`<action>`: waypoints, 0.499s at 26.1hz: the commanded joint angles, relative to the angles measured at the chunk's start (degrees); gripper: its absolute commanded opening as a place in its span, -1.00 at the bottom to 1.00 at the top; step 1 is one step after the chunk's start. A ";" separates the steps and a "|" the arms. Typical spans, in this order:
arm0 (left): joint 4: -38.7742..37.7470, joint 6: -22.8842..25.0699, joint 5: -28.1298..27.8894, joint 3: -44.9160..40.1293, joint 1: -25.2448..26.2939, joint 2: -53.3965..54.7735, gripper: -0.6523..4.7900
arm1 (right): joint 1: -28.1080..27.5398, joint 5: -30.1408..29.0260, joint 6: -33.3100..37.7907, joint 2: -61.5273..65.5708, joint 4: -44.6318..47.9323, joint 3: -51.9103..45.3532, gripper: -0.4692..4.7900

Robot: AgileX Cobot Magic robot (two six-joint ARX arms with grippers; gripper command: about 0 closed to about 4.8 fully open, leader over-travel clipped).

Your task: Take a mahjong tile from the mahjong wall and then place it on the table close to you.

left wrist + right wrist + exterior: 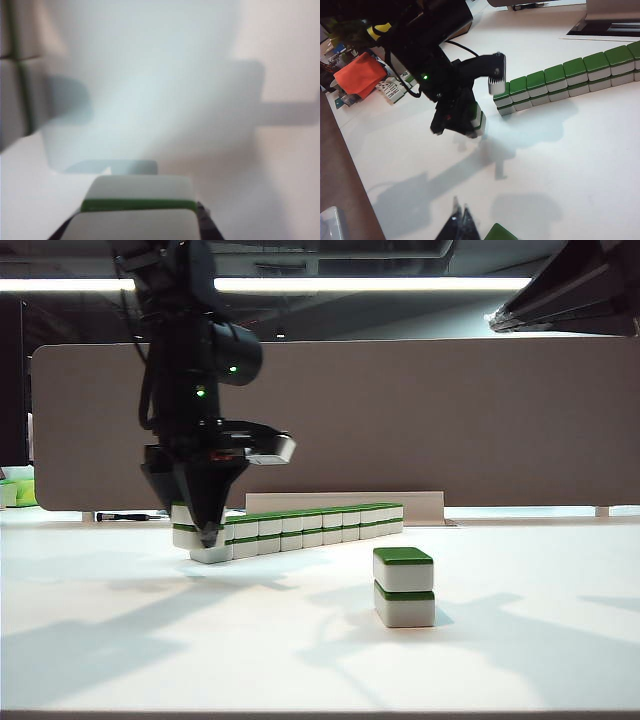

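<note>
The mahjong wall (320, 525) is a long two-high row of green-topped white tiles across the back of the white table (300, 670). It also shows in the right wrist view (570, 75) and, blurred, in the left wrist view (17, 75). My left gripper (210, 537) points down beside the wall's left end, shut on a stack of two mahjong tiles. The tiles hang just off the wall's end, low over the table. My right gripper (461, 210) hovers shut and empty over the near table.
A lone two-tile stack (404, 587) (499, 233) stands on the table right of centre, well below my right gripper. A brown-grey partition board (420, 420) closes the back. A flat white box (345, 500) lies behind the wall. Orange cloth (360, 75) and clutter lie beyond the table edge.
</note>
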 commanded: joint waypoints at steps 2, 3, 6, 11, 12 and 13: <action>-2.64 5.90 -0.07 0.15 -4.17 -0.55 -0.12 | 0.04 0.11 -0.11 -0.13 1.01 0.28 -0.83; -3.30 7.17 -0.07 0.15 -5.66 -0.55 -0.12 | 0.07 0.09 -0.11 -0.13 1.01 0.28 -0.83; -3.91 9.44 -0.24 0.15 -8.04 -0.57 -0.12 | 0.04 0.09 -0.11 -0.13 0.98 0.28 -0.83; -3.52 9.86 0.00 0.15 -12.22 -0.55 -0.12 | 0.07 0.09 -0.11 -0.13 0.98 0.28 -0.83; -3.48 9.84 0.00 0.15 -12.63 -0.55 -0.12 | 0.04 0.09 -0.11 -0.13 1.03 0.28 -0.83; -3.48 9.81 0.02 0.15 -13.29 -0.55 -0.12 | 0.07 0.09 -0.11 -0.13 1.03 0.28 -0.83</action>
